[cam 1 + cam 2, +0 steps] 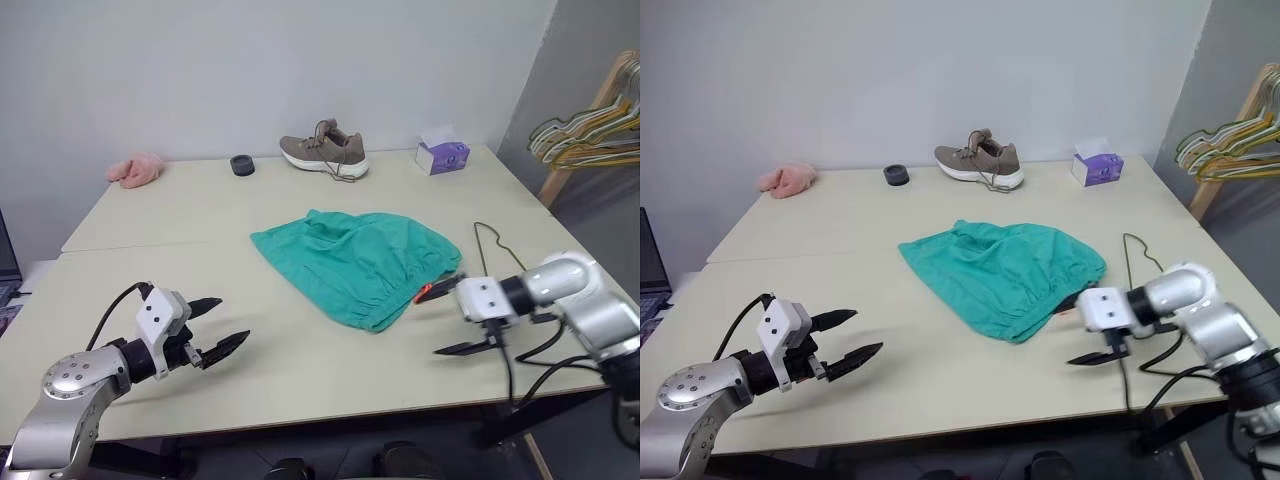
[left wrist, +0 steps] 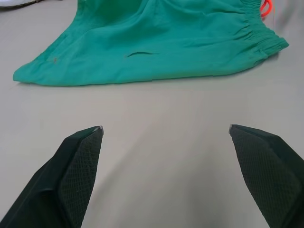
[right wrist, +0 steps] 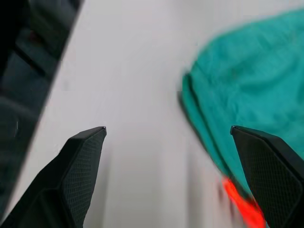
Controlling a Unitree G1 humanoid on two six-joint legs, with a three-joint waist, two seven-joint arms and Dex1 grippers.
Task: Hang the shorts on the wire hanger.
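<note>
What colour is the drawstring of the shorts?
Orange-red. The drawstring of the teal-green shorts shows best in the right wrist view.

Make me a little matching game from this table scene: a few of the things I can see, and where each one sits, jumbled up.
Things:
1. shorts
2. shoe
3. pink fluffy cloth
4. purple tissue box

Places:
A. back edge of the table, far left corner
B. middle of the table, lying flat
C. back edge, far right corner
D. back edge, near the middle, beside a small dark ring

Pairs: 1-B, 2-D, 3-A, 4-C
</note>
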